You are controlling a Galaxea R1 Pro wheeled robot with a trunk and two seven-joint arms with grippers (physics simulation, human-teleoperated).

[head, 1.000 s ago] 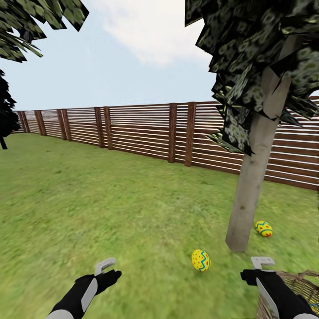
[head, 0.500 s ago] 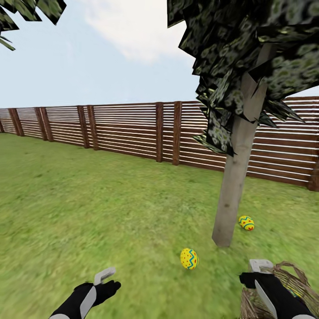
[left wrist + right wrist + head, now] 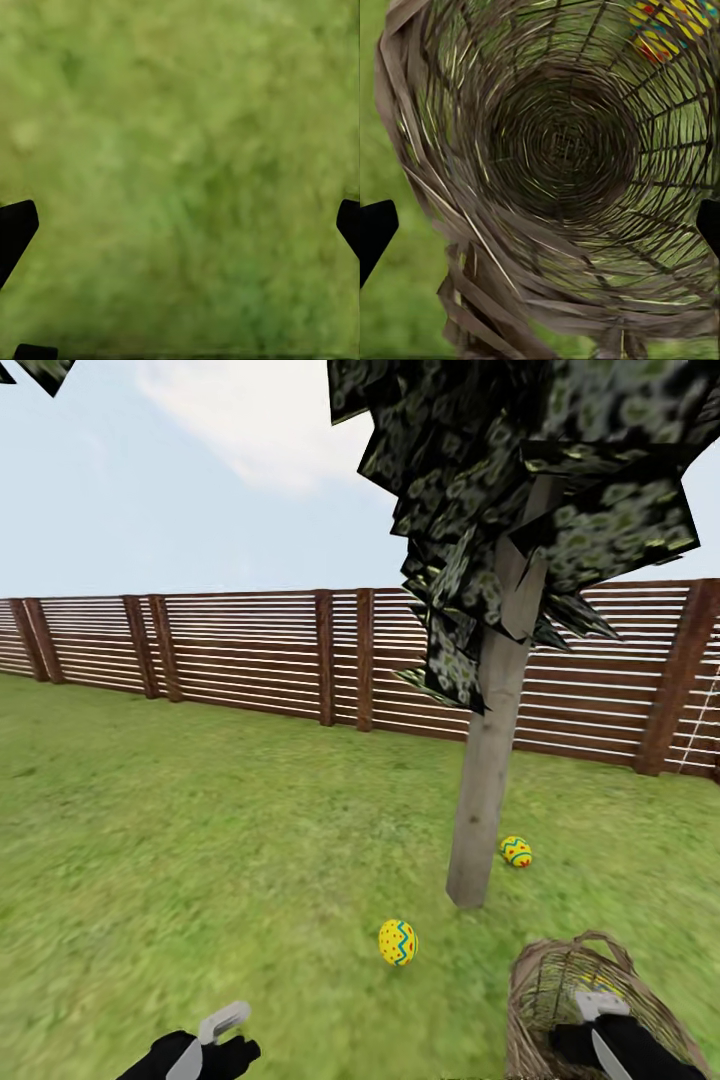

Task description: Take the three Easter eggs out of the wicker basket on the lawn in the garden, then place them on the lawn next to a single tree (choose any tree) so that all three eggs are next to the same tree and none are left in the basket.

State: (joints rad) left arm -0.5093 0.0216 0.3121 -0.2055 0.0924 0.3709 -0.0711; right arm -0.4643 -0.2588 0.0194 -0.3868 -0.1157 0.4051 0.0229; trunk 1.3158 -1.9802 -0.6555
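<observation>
A: Going left to right, what do we have? Our left gripper [image 3: 222,1028] hangs low over bare lawn [image 3: 200,830], its fingers spread wide with nothing between them.

B: Then we count one Easter egg [image 3: 397,942] lying on the grass just in front of the tree [image 3: 485,800], and a second egg [image 3: 516,851] close beside the trunk on its far right side. So two of three look placed, both near the same tree.

A: And the third? In the right wrist view we see a patch of yellow with blue and red [image 3: 671,26] through the weave of the wicker basket [image 3: 560,1000]; we take it for the last egg, lying on the grass outside, though the mesh makes that hard to confirm.

B: Our right gripper [image 3: 598,1010] hovers over the basket mouth, fingers apart and empty. One fence [image 3: 250,660], one basket, one tree close by.

A: So no egg is left to lift out and set by the trunk.
</observation>
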